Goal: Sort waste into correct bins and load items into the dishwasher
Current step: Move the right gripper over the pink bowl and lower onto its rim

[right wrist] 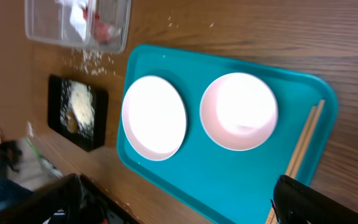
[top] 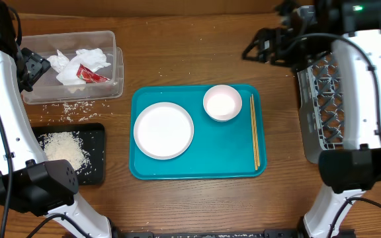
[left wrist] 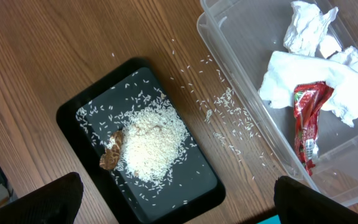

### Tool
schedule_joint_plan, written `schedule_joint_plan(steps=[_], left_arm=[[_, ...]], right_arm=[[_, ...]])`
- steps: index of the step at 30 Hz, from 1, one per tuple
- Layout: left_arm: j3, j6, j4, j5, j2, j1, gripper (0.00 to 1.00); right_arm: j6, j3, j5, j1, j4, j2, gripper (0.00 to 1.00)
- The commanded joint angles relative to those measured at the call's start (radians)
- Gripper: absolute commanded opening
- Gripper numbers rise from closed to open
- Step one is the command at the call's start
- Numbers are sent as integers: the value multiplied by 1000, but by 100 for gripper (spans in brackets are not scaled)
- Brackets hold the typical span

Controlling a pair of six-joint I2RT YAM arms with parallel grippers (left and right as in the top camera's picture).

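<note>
The small white bowl (top: 222,102) sits upright on the teal tray (top: 197,173), between the plate (top: 163,130) and the chopsticks (top: 254,132). It is probably light, rigid, slick and breakable, so a pinch across its rim suits best. The right gripper (right wrist: 178,198) and the left gripper (left wrist: 176,200) both stand spread apart and empty.

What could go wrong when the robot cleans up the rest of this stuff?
The thin chopsticks lie flat by the right rim of the teal tray, so they may be hard to pinch and could slip. The bowl sits close to the plate, so grabbing one might bump the other. Loose rice grains on the table beside the clear tub look too tiny to pick up.
</note>
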State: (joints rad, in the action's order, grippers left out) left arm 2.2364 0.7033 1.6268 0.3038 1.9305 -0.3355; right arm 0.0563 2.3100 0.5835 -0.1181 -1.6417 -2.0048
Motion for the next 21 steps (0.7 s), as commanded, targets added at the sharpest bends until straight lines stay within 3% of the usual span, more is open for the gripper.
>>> schedule_joint_plan(steps=[1,10,12,14,21], left_arm=[[9,-8,-2,17,-4,-3,100],[9,-8,-2,17,-4,-3,100],[9,-8,-2,17,-4,-3,100],[9,-8,-2,17,-4,-3,100],[9,-8,-2,17,-4,-3,100]], right_arm=[[-10,1,-81,-72,2,2,100],[-269,0,-423,-233,66,-12,100],[-282,0,-426,-253,88,-31,96],[-338,0,-426,-269,105,-64,84],[-368,-1,-430,-328,171,-201,84]])
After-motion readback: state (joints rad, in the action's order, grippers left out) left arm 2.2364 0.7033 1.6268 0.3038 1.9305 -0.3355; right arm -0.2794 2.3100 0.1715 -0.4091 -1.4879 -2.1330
